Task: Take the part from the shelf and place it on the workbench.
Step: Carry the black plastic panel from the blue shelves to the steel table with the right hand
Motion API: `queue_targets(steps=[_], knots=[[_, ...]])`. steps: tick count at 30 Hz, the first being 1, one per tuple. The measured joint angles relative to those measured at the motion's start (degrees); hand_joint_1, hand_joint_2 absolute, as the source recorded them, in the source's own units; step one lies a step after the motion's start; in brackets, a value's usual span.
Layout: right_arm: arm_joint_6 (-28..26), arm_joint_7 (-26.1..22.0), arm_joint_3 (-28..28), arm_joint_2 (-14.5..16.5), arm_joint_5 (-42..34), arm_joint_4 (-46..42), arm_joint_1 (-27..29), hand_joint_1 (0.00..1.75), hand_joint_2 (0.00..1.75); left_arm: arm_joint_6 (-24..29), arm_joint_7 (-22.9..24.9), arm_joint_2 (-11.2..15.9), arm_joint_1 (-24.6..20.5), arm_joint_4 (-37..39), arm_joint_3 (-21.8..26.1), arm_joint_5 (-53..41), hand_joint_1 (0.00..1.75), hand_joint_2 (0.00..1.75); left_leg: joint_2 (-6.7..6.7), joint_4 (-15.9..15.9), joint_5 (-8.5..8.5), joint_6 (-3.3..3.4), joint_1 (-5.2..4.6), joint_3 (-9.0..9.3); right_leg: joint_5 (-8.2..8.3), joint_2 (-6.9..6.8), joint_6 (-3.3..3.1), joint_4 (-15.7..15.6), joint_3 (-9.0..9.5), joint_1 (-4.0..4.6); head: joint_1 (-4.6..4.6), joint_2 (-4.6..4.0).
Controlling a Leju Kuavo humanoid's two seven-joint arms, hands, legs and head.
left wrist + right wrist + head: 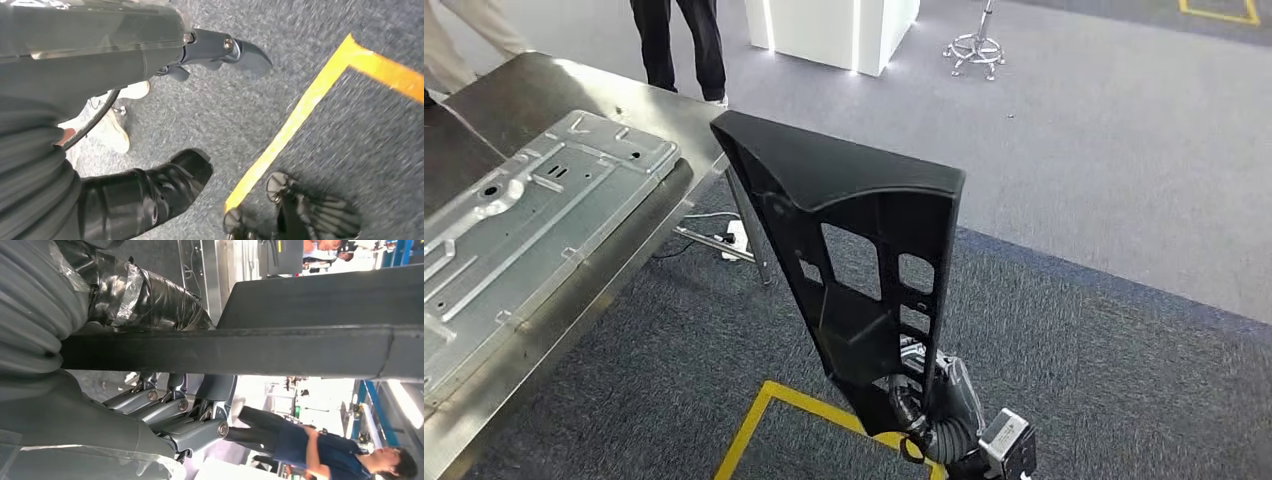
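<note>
The part is a long black plastic panel point(864, 250) with several cut-outs, standing upright and leaning over the carpet to the right of the workbench point(514, 95). My right hand point(924, 410) grips its lower end from beneath. In the right wrist view the part point(225, 347) crosses as a dark bar, with my right hand's fingers point(190, 415) curled against one side of it. My left hand point(220, 50) hangs over the carpet, fingers stretched out and holding nothing.
A pressed metal panel point(524, 210) covers much of the steel workbench. Yellow floor tape point(754, 420) marks the carpet at my feet. A person's legs point(679, 45) stand behind the bench, beside a white pillar point(834, 30). Another person point(320, 450) stands further off.
</note>
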Motion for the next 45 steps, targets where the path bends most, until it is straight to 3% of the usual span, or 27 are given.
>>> queue_targets(steps=[2,3,4,5,6,9,10,12,13,15,17,19,20,21,23,25,29,30,32,33,34,35,36,38,40,42,45], knots=[[0.0,-0.1,-0.3,0.0,0.2,0.0,0.3,1.75,1.75,0.0,-0.3,0.0,0.0,0.0,0.0,-0.1,0.00,1.75,-0.16,-0.1,-1.23,0.33,-0.09,1.62,-3.15,0.04,0.19,5.7,-5.38,-0.05,0.01,0.00],[0.0,-0.1,-0.4,0.0,0.2,0.0,0.5,1.75,1.75,0.0,-0.4,-0.1,0.0,0.0,0.0,-0.2,0.00,1.75,-0.30,-0.2,-1.91,0.35,-0.13,2.51,-5.03,0.04,0.29,6.8,-7.36,-0.07,0.02,-0.01],[0.1,-0.1,-0.5,0.0,0.3,0.0,0.7,1.75,1.75,0.0,-0.5,-0.1,0.0,0.0,0.0,-0.3,0.00,1.75,-0.44,-0.2,-2.64,0.31,-0.16,3.52,-6.21,0.04,0.35,6.5,-8.59,-0.09,0.01,-0.01],[0.2,-0.1,-0.5,0.0,0.3,0.0,0.8,1.75,1.75,0.0,-0.5,-0.1,0.0,0.0,0.0,-0.4,0.00,1.75,-0.55,-0.2,-3.40,0.20,-0.18,4.62,-5.96,0.04,0.34,4.7,-9.10,-0.10,0.02,-0.01],[0.3,-0.1,-0.6,0.0,0.3,0.0,0.8,1.75,1.75,0.0,-0.5,-0.1,0.1,0.0,0.0,-0.5,0.00,1.75,-0.62,-0.2,-4.24,0.06,-0.19,5.60,-3.73,0.04,0.19,1.8,-9.07,-0.11,0.02,-0.01],[0.7,-0.1,-0.8,0.0,0.3,-0.1,1.1,1.75,1.75,0.0,-0.6,-0.4,0.0,0.0,0.0,-0.6,0.00,1.75,-0.83,0.0,-6.66,-0.70,-0.22,7.64,7.04,0.07,-0.70,-6.1,-8.38,0.39,-0.01,-0.01],[0.7,-0.1,-0.9,0.0,0.3,-0.2,1.3,1.75,1.75,0.0,-0.6,-0.5,-0.1,0.0,0.0,-0.6,0.00,1.75,-0.91,0.2,-7.07,-1.06,-0.21,8.11,8.61,0.13,-1.04,-7.0,-8.14,0.58,-0.05,-0.01],[0.8,-0.1,-0.9,0.1,0.3,-0.6,1.3,1.75,1.75,0.0,-0.7,-0.5,-0.2,0.0,-0.1,-0.6,0.00,1.75,-0.92,1.2,-6.97,-1.67,-0.06,8.32,8.45,0.25,-1.76,-7.5,-6.95,0.64,-0.09,-0.01],[0.8,-0.1,-0.9,0.1,0.3,-0.7,1.3,1.75,1.75,0.0,-0.7,-0.6,-0.3,0.0,-0.1,-0.6,0.00,1.75,-0.80,3.1,-6.46,-1.89,-0.02,7.81,8.14,0.27,-2.14,-7.8,-6.20,0.50,-0.09,-0.01],[0.8,-0.1,-0.9,0.2,0.3,-0.9,1.2,1.75,1.75,0.0,-0.7,-0.6,-0.4,0.0,-0.1,-0.6,0.00,1.75,-0.55,9.0,-6.59,-2.37,0.12,4.41,7.28,0.16,-2.76,-8.2,-4.66,0.31,-0.09,-0.01],[0.8,-0.1,-1.0,0.2,0.3,-0.9,1.3,1.75,1.75,0.0,-0.8,-0.8,-0.5,0.0,-0.1,-0.6,0.00,1.75,-0.35,15.1,-9.81,-2.83,0.31,-0.37,6.17,0.16,-3.02,-8.3,-3.49,0.26,-0.10,-0.01],[0.8,-0.1,-1.0,0.2,0.3,-0.9,1.3,1.75,1.75,0.0,-0.8,-0.8,-0.3,0.0,-0.1,-0.6,0.00,1.75,-0.20,16.5,-13.08,-3.11,0.49,-3.48,4.90,0.37,-2.97,-8.3,-2.06,0.24,-0.10,-0.01],[0.8,-0.1,-1.0,0.2,0.3,-0.9,1.4,1.75,1.75,0.0,-0.8,-0.8,-0.2,0.0,-0.1,-0.6,0.00,1.75,-0.15,14.9,-12.83,-3.15,0.52,-3.98,4.24,0.48,-2.88,-8.3,-1.18,0.20,-0.10,-0.01],[0.8,-0.1,-1.0,0.2,0.3,-0.9,1.4,1.75,1.75,0.0,-0.8,-0.8,-0.1,0.0,-0.1,-0.6,0.00,1.75,-0.10,12.1,-10.84,-3.12,0.53,-3.92,3.54,0.52,-2.73,-8.3,-0.25,0.17,-0.10,-0.01],[0.8,-0.1,-1.0,0.2,0.3,-0.9,1.4,1.75,1.75,0.0,-0.8,-0.8,0.0,0.0,-0.1,-0.6,0.00,1.75,0.08,5.8,-4.01,-2.78,0.41,-3.39,2.21,0.55,-2.24,-8.3,1.11,0.19,-0.09,-0.01],[0.8,-0.1,-1.0,0.2,0.3,-0.9,1.3,1.75,1.75,0.0,-0.8,-0.8,0.1,0.0,-0.1,-0.6,0.00,1.75,0.18,2.9,0.27,-2.13,0.15,-3.01,1.21,0.59,-1.52,-8.3,1.76,0.33,-0.07,-0.01],[0.9,-0.1,-1.1,0.2,0.4,-1.1,1.3,1.75,1.75,0.0,-0.8,-0.9,-0.1,0.0,-0.1,-0.8,0.00,1.75,0.06,1.9,0.59,-0.95,0.28,-1.96,-0.53,0.48,-0.24,-7.1,1.82,0.29,-0.07,-0.01],[0.9,-0.1,-1.1,0.2,0.4,-1.1,1.3,1.75,1.75,0.1,-0.8,-0.9,-0.1,0.0,-0.1,-0.8,0.00,1.75,0.08,1.6,0.44,-0.62,0.35,-1.56,-1.73,0.40,-0.02,-4.6,0.60,0.23,-0.07,-0.01],[0.8,-0.2,-1.1,0.2,0.6,-1.1,1.3,1.75,1.75,0.2,-0.8,-0.8,-0.3,0.0,-0.1,-0.9,0.00,1.75,0.10,1.5,-0.11,-0.04,0.25,-1.00,-4.28,0.33,0.19,2.8,-3.91,0.13,-0.06,-0.01],[0.6,-0.3,-1.1,0.2,0.9,-1.1,1.4,1.75,1.75,0.3,-0.8,-0.8,-0.3,0.0,-0.1,-1.0,0.00,1.75,0.05,1.5,-0.42,0.11,0.19,-0.74,-4.79,0.33,0.26,6.0,-6.23,0.07,-0.06,-0.01],[0.3,-0.3,-1.1,0.2,1.5,-1.1,1.4,1.75,1.75,0.4,-0.9,-0.7,-0.3,0.0,-0.1,-1.1,0.00,1.75,-0.17,1.5,-0.75,0.14,0.14,-0.38,-4.19,0.33,0.30,7.4,-7.82,0.02,-0.06,-0.01],[-0.1,-0.4,-1.2,0.2,2.2,-1.1,1.5,1.75,1.75,0.4,-0.9,-0.7,-0.3,0.0,-0.1,-1.2,0.00,1.75,-0.47,1.5,-1.11,0.10,0.11,0.09,-2.41,0.35,0.28,6.7,-8.34,-0.01,-0.06,-0.01],[-0.5,-0.4,-1.2,0.2,2.9,-1.1,1.5,1.75,1.75,0.4,-1.0,-0.7,-0.4,0.0,-0.1,-1.2,0.00,1.75,-0.83,1.5,-1.49,0.01,0.10,0.69,0.28,0.51,0.18,4.0,-7.83,-0.02,-0.06,-0.01],[-1.3,-0.4,-1.2,0.2,4.0,-1.1,1.5,1.75,1.75,0.4,-1.1,-0.7,-0.5,0.0,-0.1,-1.3,0.00,1.75,-1.57,1.5,-2.25,-0.35,0.06,1.64,4.98,1.80,-0.22,-3.1,-5.55,-0.03,-0.05,-0.01],[-1.8,-0.4,-1.2,0.1,4.5,-1.3,1.5,1.75,1.75,0.4,-1.2,-0.7,-0.7,0.0,-0.1,-1.4,0.00,1.75,-2.33,1.6,-2.71,-0.91,0.11,1.78,5.77,2.81,-0.55,-6.9,-3.95,0.13,-0.05,-0.01],[-2.1,-0.4,-1.2,0.1,4.7,-1.6,1.5,1.75,1.75,0.4,-1.2,-0.6,-0.7,0.0,-0.1,-1.6,0.00,1.75,-3.01,1.5,-2.85,-1.63,0.26,1.66,5.16,2.39,-0.90,-7.8,-3.32,0.22,-0.06,-0.01],[-2.3,-0.5,-1.2,0.2,5.0,-1.7,1.5,1.75,1.75,0.7,-1.2,-0.5,-0.6,0.0,-0.1,-1.8,0.00,1.75,-1.79,4.2,-4.48,-2.54,0.32,0.69,5.19,1.19,-1.68,-8.7,-2.31,-0.18,-0.14,-0.01]])
